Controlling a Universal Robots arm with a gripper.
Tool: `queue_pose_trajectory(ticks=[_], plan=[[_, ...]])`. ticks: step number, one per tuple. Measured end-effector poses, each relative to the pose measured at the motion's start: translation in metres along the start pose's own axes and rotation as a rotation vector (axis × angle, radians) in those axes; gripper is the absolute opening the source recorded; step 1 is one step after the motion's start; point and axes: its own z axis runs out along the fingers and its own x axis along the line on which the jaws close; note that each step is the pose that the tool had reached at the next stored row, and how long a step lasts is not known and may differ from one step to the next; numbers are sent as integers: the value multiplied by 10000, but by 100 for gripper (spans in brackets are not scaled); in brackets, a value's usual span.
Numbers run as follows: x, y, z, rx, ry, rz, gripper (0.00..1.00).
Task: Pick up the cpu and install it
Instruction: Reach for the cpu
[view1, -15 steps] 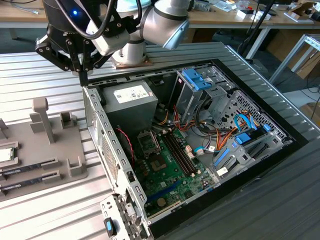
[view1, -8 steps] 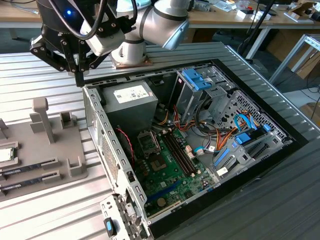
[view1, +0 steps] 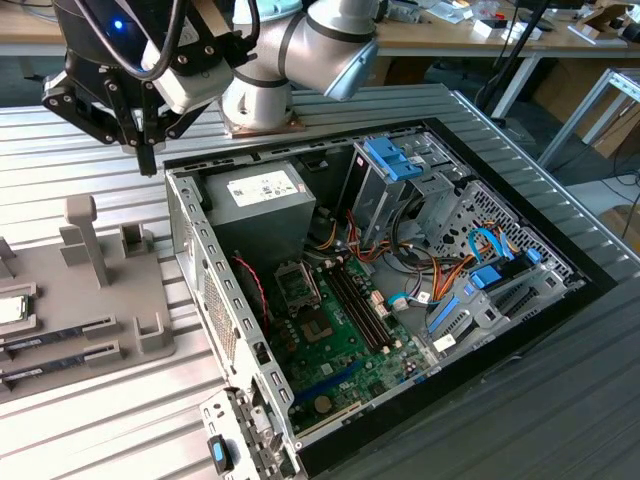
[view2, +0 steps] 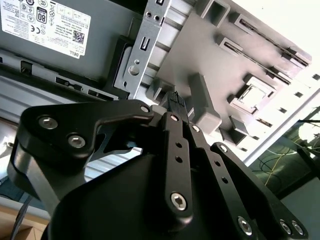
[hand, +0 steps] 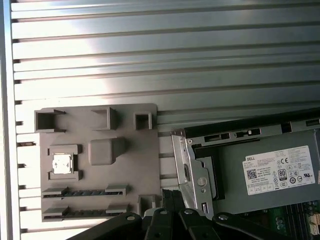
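Note:
The cpu (hand: 62, 163) is a small silvery square lying in a recess of the grey holder plate (hand: 131, 150). It also appears in the second wrist view (view2: 255, 95) and at the exterior view's left edge (view1: 10, 308). My gripper (view1: 148, 158) hangs above the case's back left corner, well apart from the cpu, fingers pressed together and holding nothing. Its shut tips (view2: 175, 99) point down between the plate and the case wall. The motherboard socket frame (view1: 298, 286) sits inside the open computer case (view1: 185, 215).
Two long dark memory sticks (hand: 82, 192) lie in slots on the plate beside the cpu. Grey upright posts (view1: 85, 235) rise from the plate. The power supply (view1: 262, 195), a blue drive bracket (view1: 392, 158) and cables fill the case. Ribbed metal table (hand: 165, 55) surrounds everything.

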Motion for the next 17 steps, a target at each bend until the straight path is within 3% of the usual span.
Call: queue_pose_trajectory(ticks=[17], plan=[[156,-12,-5,1,1,0,11]])
